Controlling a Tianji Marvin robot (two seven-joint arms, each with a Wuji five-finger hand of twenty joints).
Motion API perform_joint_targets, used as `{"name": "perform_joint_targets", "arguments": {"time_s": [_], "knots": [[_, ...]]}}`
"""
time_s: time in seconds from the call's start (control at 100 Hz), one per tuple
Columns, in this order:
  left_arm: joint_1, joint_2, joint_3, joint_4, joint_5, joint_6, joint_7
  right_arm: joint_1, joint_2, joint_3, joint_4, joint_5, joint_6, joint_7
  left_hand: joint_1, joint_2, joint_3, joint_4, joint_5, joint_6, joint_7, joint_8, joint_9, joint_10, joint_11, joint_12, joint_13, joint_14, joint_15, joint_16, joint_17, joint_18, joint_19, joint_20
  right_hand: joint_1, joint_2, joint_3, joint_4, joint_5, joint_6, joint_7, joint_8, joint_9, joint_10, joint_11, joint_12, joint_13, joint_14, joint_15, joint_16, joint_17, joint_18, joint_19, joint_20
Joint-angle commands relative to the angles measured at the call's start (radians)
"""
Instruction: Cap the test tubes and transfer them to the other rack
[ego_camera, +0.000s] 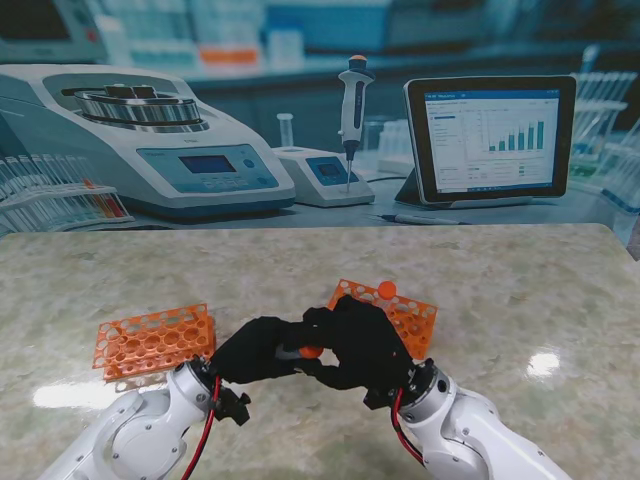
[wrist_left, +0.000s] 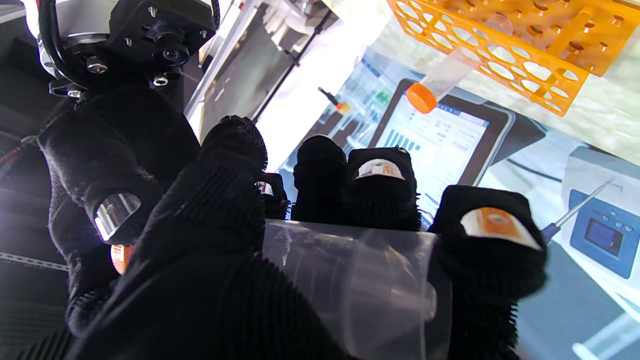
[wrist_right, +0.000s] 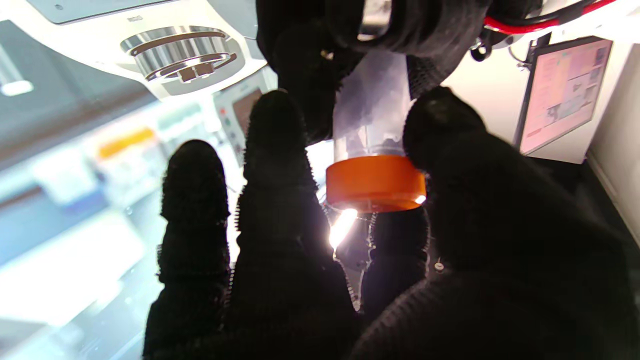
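Both black-gloved hands meet above the near middle of the marble worktop (ego_camera: 520, 290). The left hand (ego_camera: 252, 350) wraps its fingers around a clear plastic tube (wrist_left: 360, 280), whose long axis runs roughly level from left to right, its mouth toward the right hand (ego_camera: 362, 345). The right hand's fingers pinch a round orange cap (wrist_right: 375, 182) seated on the tube's end. A perforated orange rack (ego_camera: 155, 340) lies toward the left edge, and another rack (ego_camera: 410, 312) on the right holds one capped tube (wrist_left: 442, 80).
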Motion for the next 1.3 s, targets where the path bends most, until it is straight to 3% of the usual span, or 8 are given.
{"name": "perform_joint_targets", "arguments": {"time_s": [0.0, 0.24, 0.63, 0.81, 1.03, 1.15, 1.29], "knots": [[0.000, -0.003, 0.002, -0.015, 0.001, -0.004, 0.001, -0.006, 0.006, -0.009, -0.002, -0.018, -0.019, 0.021, 0.031, 0.027, 0.012, -0.006, 0.003, -0.054, 0.084, 0.066, -0.017, -0.035, -0.003, -0.003, -0.008, -0.017, -0.005, -0.009, 0.019, -0.063, 0.108, -0.001, 0.058, -0.037, 0.042, -0.019, -0.034, -0.024, 0.028, -0.019, 0.049, -0.206, 0.014, 0.023, 0.036, -0.032, 0.010, 0.002, 0.025, -0.036, 0.004, -0.019], [0.002, -0.003, 0.004, -0.018, 0.005, -0.008, 0.003, -0.004, 0.019, -0.002, -0.016, -0.033, -0.065, 0.094, 0.030, 0.026, 0.013, -0.006, 0.003, -0.054, 0.084, 0.066, -0.019, -0.036, -0.003, -0.002, -0.008, -0.017, -0.005, -0.008, 0.017, -0.063, 0.108, 0.000, 0.085, -0.035, 0.071, -0.018, -0.046, 0.016, 0.057, -0.042, 0.050, -0.201, -0.003, 0.031, 0.019, -0.025, 0.004, 0.008, 0.032, -0.037, -0.026, -0.041], [0.012, -0.004, 0.005, -0.027, 0.011, -0.028, 0.012, 0.037, 0.023, -0.030, 0.004, -0.028, -0.080, 0.146, 0.030, 0.023, 0.015, -0.006, 0.000, -0.052, 0.083, 0.068, -0.024, -0.034, -0.004, 0.000, -0.014, -0.016, -0.006, -0.007, 0.008, -0.062, 0.109, 0.004, 0.098, -0.048, 0.097, -0.019, -0.052, 0.047, 0.052, -0.042, 0.036, -0.193, -0.006, 0.043, -0.006, -0.023, -0.012, 0.020, 0.041, -0.040, -0.061, -0.063], [0.019, -0.007, 0.004, -0.030, 0.013, -0.041, 0.024, 0.049, 0.021, -0.032, 0.013, -0.011, -0.097, 0.176, 0.029, 0.022, 0.016, -0.006, 0.001, -0.054, 0.084, 0.069, -0.024, -0.035, -0.004, 0.001, -0.015, -0.017, -0.006, -0.006, 0.008, -0.062, 0.109, 0.004, 0.164, -0.046, 0.183, -0.007, -0.028, 0.045, 0.068, -0.030, 0.066, -0.195, -0.001, 0.055, 0.010, -0.021, 0.004, 0.018, 0.078, -0.060, -0.060, -0.077], [0.020, -0.006, 0.005, -0.031, 0.012, -0.045, 0.023, 0.063, 0.020, -0.034, 0.020, 0.009, -0.119, 0.214, 0.028, 0.022, 0.018, -0.006, 0.001, -0.054, 0.083, 0.070, -0.024, -0.035, -0.005, 0.002, -0.015, -0.017, -0.007, -0.006, 0.008, -0.062, 0.109, 0.005, 0.214, 0.007, 0.332, 0.001, 0.045, 0.041, 0.043, 0.047, 0.100, -0.202, 0.047, 0.096, 0.045, -0.044, 0.068, 0.052, 0.127, -0.087, -0.021, -0.071], [0.022, -0.006, 0.004, -0.032, 0.013, -0.049, 0.022, 0.070, 0.015, -0.035, 0.026, 0.038, -0.135, 0.245, 0.026, 0.023, 0.018, -0.007, 0.000, -0.055, 0.083, 0.070, -0.024, -0.036, -0.005, 0.002, -0.016, -0.017, -0.007, -0.006, 0.008, -0.062, 0.108, 0.005, 0.203, 0.049, 0.421, 0.009, 0.094, 0.035, 0.028, 0.158, 0.113, -0.211, 0.112, 0.133, 0.070, -0.059, 0.101, 0.118, 0.139, -0.091, -0.006, -0.042], [0.022, -0.006, 0.004, -0.033, 0.012, -0.050, 0.022, 0.080, 0.009, -0.031, 0.034, 0.081, -0.158, 0.285, 0.026, 0.022, 0.020, -0.007, 0.001, -0.056, 0.082, 0.069, -0.023, -0.037, -0.006, 0.002, -0.016, -0.018, -0.007, -0.006, 0.008, -0.063, 0.108, 0.006, 0.177, 0.068, 0.470, 0.034, 0.140, 0.008, 0.057, 0.208, 0.154, -0.228, 0.155, 0.153, 0.107, -0.070, 0.162, 0.171, 0.183, -0.097, 0.030, -0.010]]}}
